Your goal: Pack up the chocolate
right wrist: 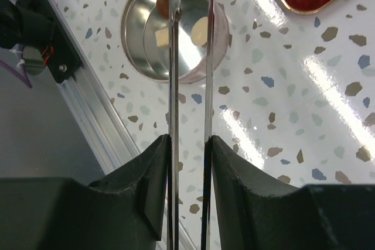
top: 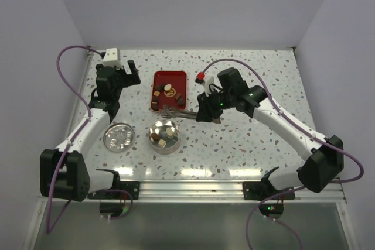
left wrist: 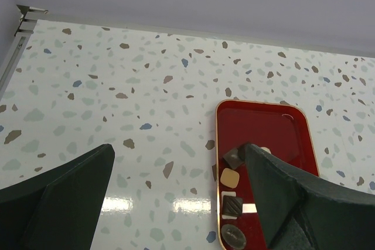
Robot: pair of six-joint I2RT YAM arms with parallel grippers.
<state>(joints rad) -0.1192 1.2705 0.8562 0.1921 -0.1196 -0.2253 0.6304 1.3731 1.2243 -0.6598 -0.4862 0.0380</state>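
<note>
Speckled worktop (top: 246,139). Left arm bent, left tool (left wrist: 179,150) just left of the red tray (top: 170,76), fingers spread wide, empty. Right arm reaches in from the tray's right. Right tool (right wrist: 188,139) clamped on metal tongs (right wrist: 173,86), tips by the tray's near edge. Chocolate (top: 170,91): dark and cream bits on the tray, a few in the silver tin (top: 164,147) nearer than the tray.

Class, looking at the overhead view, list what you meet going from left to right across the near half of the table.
The round lid → tin with chocolate pieces inside → right gripper, clamped on the tongs.
</note>
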